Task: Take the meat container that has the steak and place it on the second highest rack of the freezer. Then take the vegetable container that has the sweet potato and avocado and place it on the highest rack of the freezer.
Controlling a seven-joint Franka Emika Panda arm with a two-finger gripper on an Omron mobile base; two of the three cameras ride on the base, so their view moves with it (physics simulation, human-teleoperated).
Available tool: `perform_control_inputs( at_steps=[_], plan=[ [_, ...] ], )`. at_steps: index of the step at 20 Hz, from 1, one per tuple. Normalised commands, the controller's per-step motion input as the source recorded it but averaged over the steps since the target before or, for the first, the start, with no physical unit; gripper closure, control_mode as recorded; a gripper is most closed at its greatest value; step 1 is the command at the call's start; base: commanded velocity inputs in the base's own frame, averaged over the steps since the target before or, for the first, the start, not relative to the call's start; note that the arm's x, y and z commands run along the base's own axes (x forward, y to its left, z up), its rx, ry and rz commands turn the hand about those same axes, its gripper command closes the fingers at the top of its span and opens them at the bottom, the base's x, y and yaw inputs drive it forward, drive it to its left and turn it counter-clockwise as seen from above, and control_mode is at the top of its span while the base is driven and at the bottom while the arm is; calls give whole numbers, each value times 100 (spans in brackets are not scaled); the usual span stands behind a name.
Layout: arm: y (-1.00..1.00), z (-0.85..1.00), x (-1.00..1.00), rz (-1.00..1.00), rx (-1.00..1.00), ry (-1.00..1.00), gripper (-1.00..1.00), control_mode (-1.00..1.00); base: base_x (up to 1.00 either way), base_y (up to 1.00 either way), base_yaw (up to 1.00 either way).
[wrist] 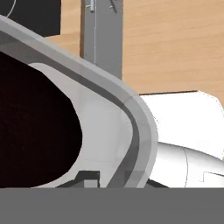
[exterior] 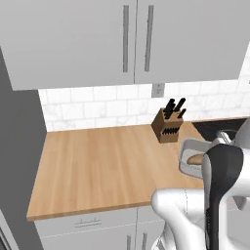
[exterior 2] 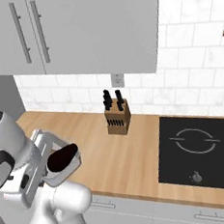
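Left base view: vegetable container (exterior: pixel 185 159) raised off the wooden counter (exterior: pixel 97 161) at the end of the arm, sweet potato (exterior: pixel 196 159) lying as an orange-tan piece inside it, knife block (exterior: pixel 167 126) just beyond the pincer (exterior 2: pixel 40 164) against the tiled wall. Grip point itself masked here by the arm's dark link. Right base view: same tray hanging out from the pincer over the counter's front edge, avocado (exterior 2: pixel 62 156) a dark lump filling its near end, black cooktop (exterior 2: pixel 200 149) well off to the pincer's far side, past the knife block. Gives the avocado, which the left base view lacks, and more of the cooktop; lacks the sweet potato, which the left one gives. Hand view: tray rim curving right against the pincer, avocado looming dark just inside that rim, counter wood beyond. Confirms how close the rim sits; jaws pressed together on it, so tray judged clamped and carried. Progress, as a judgement: second half under way, tray lifted but not yet on the highest rack. Whether the meat container sits on its rack cannot be told from these pictures. Left to do: swing or drive to the freezer and slide the tray in level.
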Motion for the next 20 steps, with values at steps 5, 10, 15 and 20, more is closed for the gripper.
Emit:
perform_control_inputs(
  at_steps=[5,10,15,20],
  plan=[
    [0,4,-15,14,0,-2,100,-100,0,0,0],
    [0,0,-5,0,0,0,100,100,-17,3,0],
    [0,0,0,0,0,0,100,100,-92,-1,12],
    [0,0,0,0,0,0,100,100,-46,-4,80]
  ],
)
